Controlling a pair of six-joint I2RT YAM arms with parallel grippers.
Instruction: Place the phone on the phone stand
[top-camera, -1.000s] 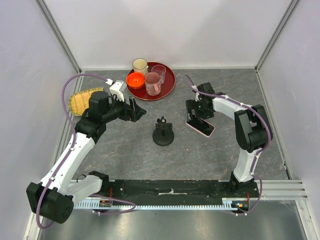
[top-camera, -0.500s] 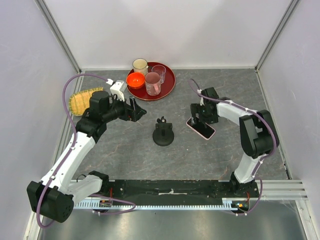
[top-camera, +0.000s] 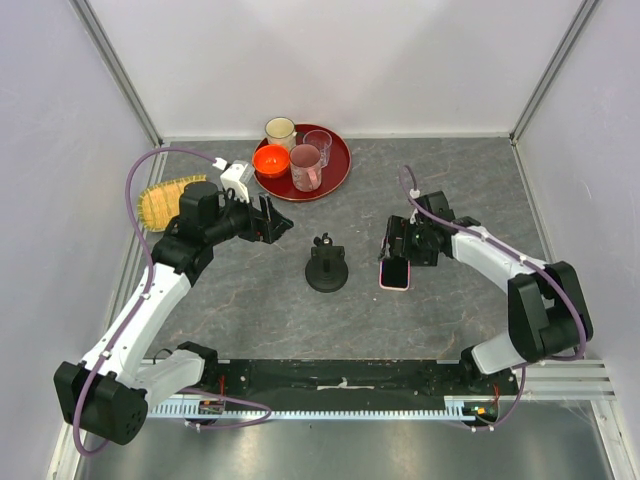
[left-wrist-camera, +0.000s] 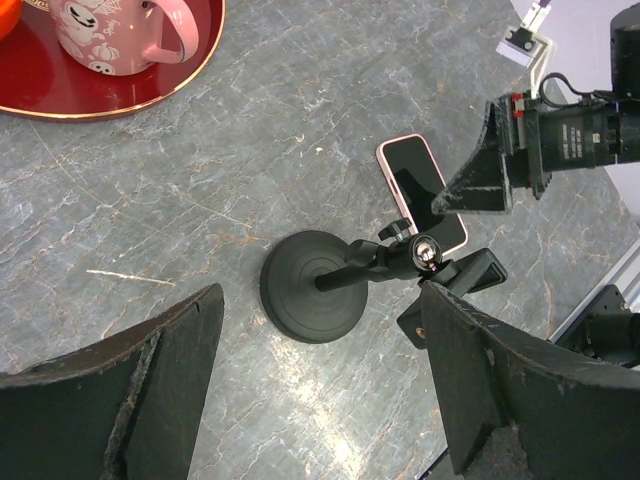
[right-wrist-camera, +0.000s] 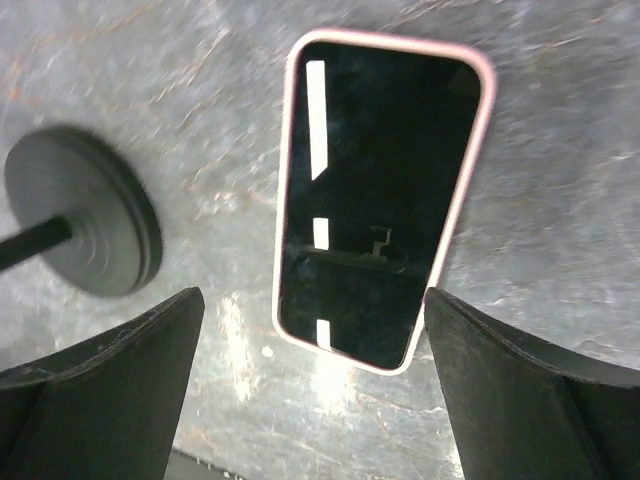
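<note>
Left end effector (top-camera: 272, 222) with fingers apart and empty, nearer the counter's (top-camera: 250, 300) left edge, red tray (top-camera: 345, 150) with pink patterned mug (top-camera: 306, 167) at far edge, phone stand (top-camera: 326, 268) mid-counter, phone (top-camera: 395, 273) flat, screen up, just right of it, right end effector (top-camera: 405, 245) spread wide above phone.

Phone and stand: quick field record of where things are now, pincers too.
phone stand: standing on its disc base, holder empty
phone: flat on the table, screen up, right of the stand, not mounted
right pincer: open, over the phone, a finger on either side
left pincer: open, left of the stand, holding nothing
task: not done
</note>
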